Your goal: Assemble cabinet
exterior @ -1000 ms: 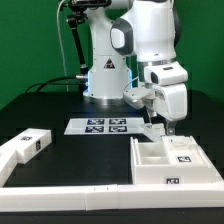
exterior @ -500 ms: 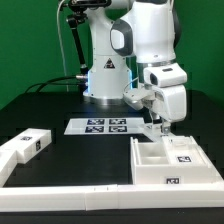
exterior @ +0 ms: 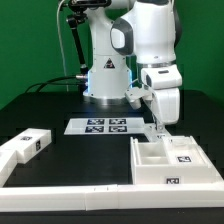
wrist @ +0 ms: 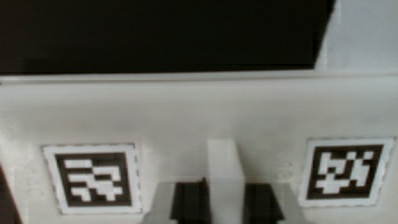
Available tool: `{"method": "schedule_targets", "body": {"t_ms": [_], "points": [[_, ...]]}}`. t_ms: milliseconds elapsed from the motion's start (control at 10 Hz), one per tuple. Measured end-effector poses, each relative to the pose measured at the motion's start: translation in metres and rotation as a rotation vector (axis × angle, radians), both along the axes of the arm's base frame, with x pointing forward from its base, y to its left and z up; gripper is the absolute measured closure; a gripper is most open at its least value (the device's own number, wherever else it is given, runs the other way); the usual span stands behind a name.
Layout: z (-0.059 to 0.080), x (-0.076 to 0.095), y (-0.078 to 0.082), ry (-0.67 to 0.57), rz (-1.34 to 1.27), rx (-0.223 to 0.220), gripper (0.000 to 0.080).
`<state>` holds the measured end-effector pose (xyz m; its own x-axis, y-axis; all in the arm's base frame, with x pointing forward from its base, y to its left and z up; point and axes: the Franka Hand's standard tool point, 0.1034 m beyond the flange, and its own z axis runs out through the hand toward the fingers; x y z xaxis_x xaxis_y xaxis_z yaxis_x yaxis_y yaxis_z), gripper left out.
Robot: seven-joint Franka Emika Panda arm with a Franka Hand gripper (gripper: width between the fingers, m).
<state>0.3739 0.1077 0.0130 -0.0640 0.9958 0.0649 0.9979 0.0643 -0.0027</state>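
grasping is the step in hand, we judge: our end effector (exterior: pixel 160 128) stands pinched on a thin upright rib (wrist: pixel 224 160) of the white plastic boxy cabinet shell (exterior: pixel 160 172), which sits on the black table (exterior: pixel 55 108) at the exterior view's right. next we need a firm hold before lifting or turning it.
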Motion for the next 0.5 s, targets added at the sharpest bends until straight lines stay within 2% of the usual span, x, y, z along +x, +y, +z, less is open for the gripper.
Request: {"method": "schedule_targets", "body": {"t_ms": [400,500], "points": [[0.001,0.003,-0.004,0.016,-0.016,-0.014,0.0731],[0.011,0.006,-0.010,0.030,-0.013,-0.044,0.0731]]}}
